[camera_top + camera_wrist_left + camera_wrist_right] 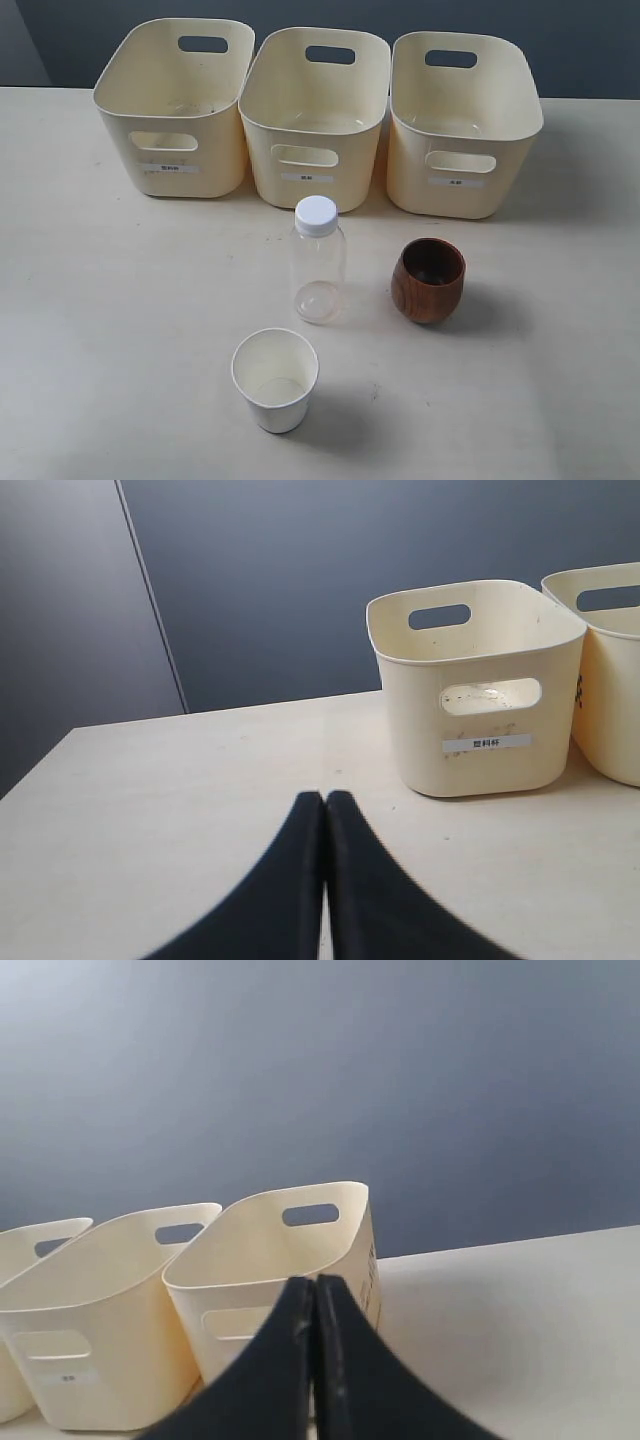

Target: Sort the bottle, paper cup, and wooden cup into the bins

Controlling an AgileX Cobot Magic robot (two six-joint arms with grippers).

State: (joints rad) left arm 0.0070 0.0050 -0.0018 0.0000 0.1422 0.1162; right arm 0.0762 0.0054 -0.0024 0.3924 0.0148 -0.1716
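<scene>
A clear bottle [318,262] with a white cap stands mid-table. To its right sits the dark wooden cup [428,280], and nearer the front the white paper cup [275,379] stands upright. Three cream bins line the back: left bin [175,110], middle bin [315,118], right bin [463,125]. All three look empty. Neither arm shows in the exterior view. My left gripper [324,798] is shut on nothing, above the table and facing the left bin [480,690]. My right gripper [314,1282] is shut on nothing, in front of the right bin [265,1260].
The beige table [120,330] runs to a dark grey wall behind the bins. In the left wrist view a second bin [610,670] shows at the edge. In the right wrist view the middle bin [90,1310] stands beside the right one.
</scene>
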